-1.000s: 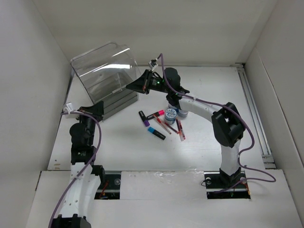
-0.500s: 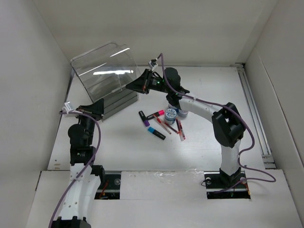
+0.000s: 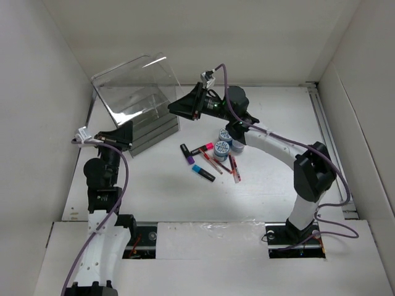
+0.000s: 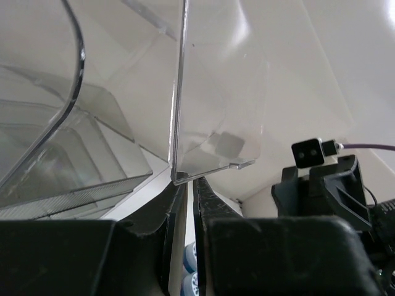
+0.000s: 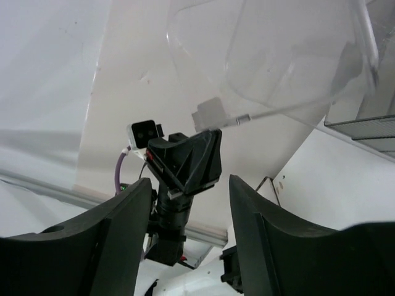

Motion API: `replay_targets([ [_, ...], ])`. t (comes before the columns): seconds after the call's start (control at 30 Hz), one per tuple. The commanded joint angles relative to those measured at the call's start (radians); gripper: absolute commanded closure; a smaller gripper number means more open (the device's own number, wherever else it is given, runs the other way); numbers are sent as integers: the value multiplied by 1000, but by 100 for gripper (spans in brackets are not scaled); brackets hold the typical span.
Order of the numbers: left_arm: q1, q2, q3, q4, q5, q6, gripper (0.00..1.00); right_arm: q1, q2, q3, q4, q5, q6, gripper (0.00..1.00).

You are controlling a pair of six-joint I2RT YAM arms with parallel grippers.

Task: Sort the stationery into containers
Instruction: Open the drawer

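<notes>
The clear organizer (image 3: 133,102) stands at the back left with its lid (image 3: 139,77) raised over the stacked drawers (image 3: 154,131). My left gripper (image 3: 125,132) is shut, and its tips (image 4: 183,182) sit right under the lid's lower corner (image 4: 176,176), touching it. Nothing shows between its jaws. My right gripper (image 3: 176,106) hangs open and empty beside the lid's right edge, looking at the lid (image 5: 278,55) and the left gripper. Short markers (image 3: 199,152), thin red pens (image 3: 234,168) and round blue-white rolls (image 3: 221,147) lie on the table.
White walls close in the table (image 3: 160,185) on the left, back and right. A rail (image 3: 330,148) runs along the right side. The right arm (image 3: 278,148) arches over the stationery pile.
My right gripper opened and rose. My left gripper rose toward the lid's corner. The lid now stands a little higher.
</notes>
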State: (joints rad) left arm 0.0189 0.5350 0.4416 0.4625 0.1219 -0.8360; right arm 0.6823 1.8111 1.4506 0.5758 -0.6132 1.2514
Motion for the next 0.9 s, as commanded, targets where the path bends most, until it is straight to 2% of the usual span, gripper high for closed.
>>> replay_targets([
  [0.0, 0, -13, 85, 91, -15, 3, 94, 3, -81, -44, 47, -13, -35, 40],
  [0.1, 0, -4, 153, 45, -40, 26, 93, 3, -122, -88, 22, -2, -67, 27],
  [0.37, 0, 120, 344, -65, -152, 152, 88, 3, -232, -193, -11, -2, -119, 16],
  [0.63, 0, 246, 447, -93, -198, 235, 88, 3, -320, -257, -74, 7, -173, 14],
  [0.87, 0, 353, 585, -133, -241, 305, 83, 3, -386, -317, -93, 7, -214, 14],
])
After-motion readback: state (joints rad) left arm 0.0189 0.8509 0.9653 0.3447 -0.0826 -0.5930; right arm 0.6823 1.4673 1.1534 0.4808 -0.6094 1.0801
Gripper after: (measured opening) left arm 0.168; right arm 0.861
